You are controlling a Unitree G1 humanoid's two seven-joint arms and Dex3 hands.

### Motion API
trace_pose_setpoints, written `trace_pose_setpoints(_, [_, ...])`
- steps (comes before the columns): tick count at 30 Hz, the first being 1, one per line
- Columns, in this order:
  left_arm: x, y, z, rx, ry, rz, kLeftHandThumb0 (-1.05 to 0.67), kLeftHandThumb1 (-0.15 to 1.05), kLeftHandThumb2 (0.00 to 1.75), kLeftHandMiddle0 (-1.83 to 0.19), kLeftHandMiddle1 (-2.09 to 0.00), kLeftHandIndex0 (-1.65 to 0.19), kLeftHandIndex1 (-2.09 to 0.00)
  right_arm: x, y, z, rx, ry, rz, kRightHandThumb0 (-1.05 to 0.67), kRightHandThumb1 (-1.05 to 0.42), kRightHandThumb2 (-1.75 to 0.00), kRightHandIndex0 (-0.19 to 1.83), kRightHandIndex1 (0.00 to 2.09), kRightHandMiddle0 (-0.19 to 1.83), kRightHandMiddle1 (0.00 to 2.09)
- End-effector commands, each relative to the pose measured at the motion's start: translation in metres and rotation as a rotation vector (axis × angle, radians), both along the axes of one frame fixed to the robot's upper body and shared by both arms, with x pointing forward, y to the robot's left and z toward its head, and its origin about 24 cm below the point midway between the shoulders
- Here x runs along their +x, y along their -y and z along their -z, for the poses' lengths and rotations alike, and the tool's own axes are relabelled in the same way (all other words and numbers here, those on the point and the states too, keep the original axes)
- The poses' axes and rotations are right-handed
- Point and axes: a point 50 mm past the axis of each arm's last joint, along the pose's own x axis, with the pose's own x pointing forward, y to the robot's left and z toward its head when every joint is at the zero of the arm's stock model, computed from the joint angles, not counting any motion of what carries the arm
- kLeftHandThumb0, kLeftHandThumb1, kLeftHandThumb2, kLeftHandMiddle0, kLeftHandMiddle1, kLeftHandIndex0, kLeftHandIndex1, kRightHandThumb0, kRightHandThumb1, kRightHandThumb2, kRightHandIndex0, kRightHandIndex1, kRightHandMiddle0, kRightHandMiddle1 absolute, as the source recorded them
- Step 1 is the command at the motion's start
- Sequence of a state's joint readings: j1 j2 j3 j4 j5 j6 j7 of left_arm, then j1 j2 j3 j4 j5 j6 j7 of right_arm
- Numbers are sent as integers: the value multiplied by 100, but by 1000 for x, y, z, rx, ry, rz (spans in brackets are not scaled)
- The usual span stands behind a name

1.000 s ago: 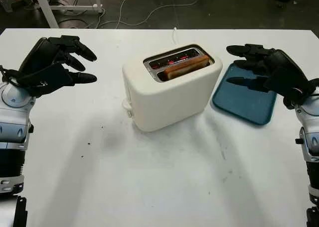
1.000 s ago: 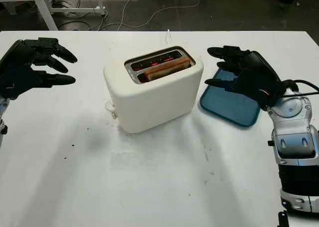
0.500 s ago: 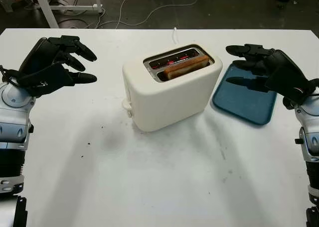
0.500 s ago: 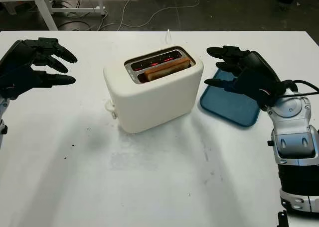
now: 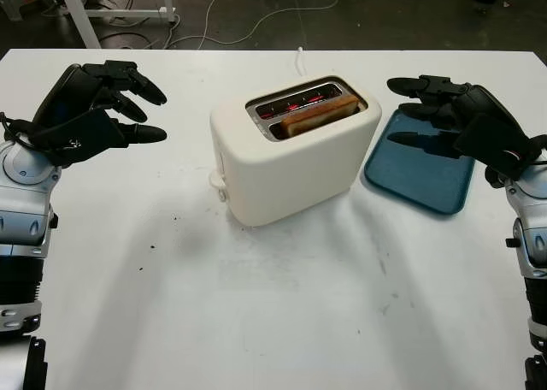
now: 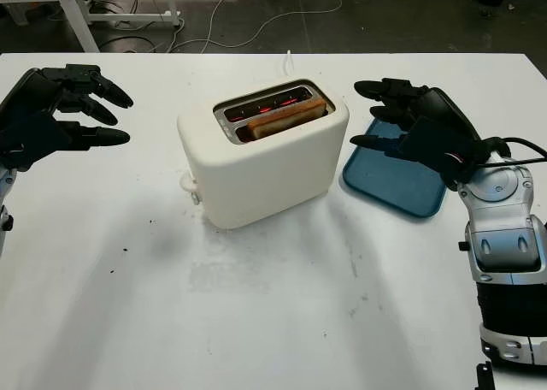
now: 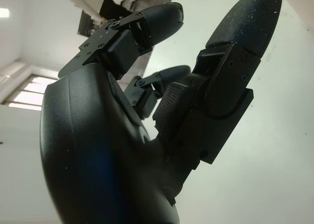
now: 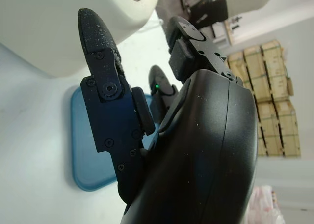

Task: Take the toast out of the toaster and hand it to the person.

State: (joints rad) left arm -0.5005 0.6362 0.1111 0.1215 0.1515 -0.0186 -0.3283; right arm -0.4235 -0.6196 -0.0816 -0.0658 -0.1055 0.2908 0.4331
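So basically nothing has changed over the last second. The browned slice of toast (image 5: 318, 115) sits exactly where it was, upright in the nearer slot of the cream-white plastic toaster (image 5: 291, 155), its top edge poking just above the slot opening. The far slot glows red inside, so I'd guess the heating elements are on. The toaster stands mid-table on the white table (image 5: 256, 304), with its white cord (image 5: 300, 58) running off the far edge.

Both hands look frozen compared with the earlier frames. The black three-finger left hand (image 5: 90, 112) hovers above the table well to the left of the toaster, open, holding nothing and touching nothing. The black three-finger right hand (image 5: 453, 125) hangs to the right of the toaster, over the dark teal plastic tray (image 5: 419, 180) that lies just beside the toaster's right end; it's open too, empty, with the fingertips pointing toward the toaster but not touching it.

What that means for the task: my read is we're still at the very start. No reach has begun, the toast isn't grabbed, and the handover is still to come.
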Motion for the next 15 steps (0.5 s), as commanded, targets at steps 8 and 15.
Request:
trace_pose_setpoints(8, [-1,-1,-4,7,19,-5,-105,70,0,-74,-98,-69,-92,0,-1,-3,1,27,-12,-64,-89,0,50,4,45,0])
trace_pose_setpoints(15, [-1,-1,-4,-4,21,-5,-105,69,0,-75,-97,-70,-91,0,-1,-3,2,20,-3,-65,-89,0,48,4,45,0])
